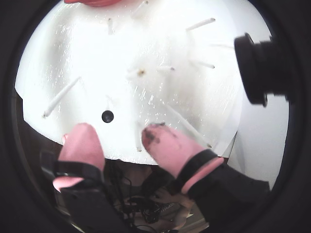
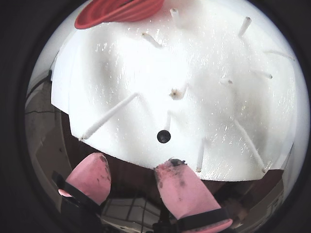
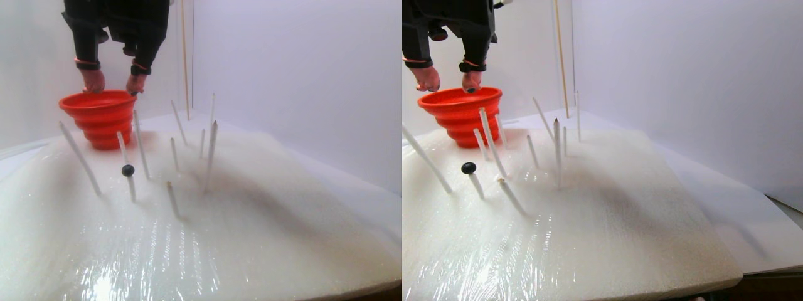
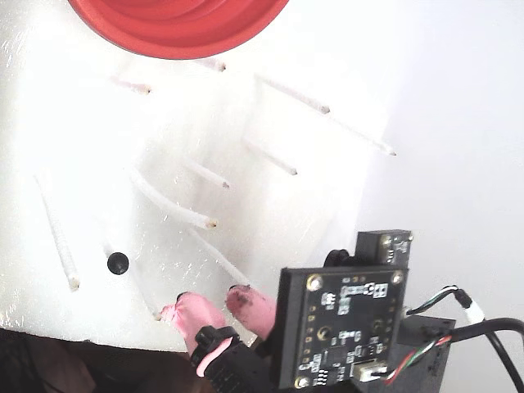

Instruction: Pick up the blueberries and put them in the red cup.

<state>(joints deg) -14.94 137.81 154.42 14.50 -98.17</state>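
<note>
While our pink-tipped black gripper [image 1: 119, 138] hovers with its fingers spread and empty in a wrist view, the small matte black-blue round blueberry [image 1: 107, 116] lies just ahead, in line with the gap and nearer the left finger. In another wrist view the berry [image 2: 164, 136] sits close to the near edge of the white foam board [image 2: 204, 87], with the wide red ridged plastic cup [image 2: 119, 10] at the far edge. In the stereo pair view we see 1 berry [image 3: 128, 170] perched on a thin white peg [image 3: 131, 187] among other pegs. In the fixed view, thin white pegs surround the berry [image 4: 117, 263].
</note>
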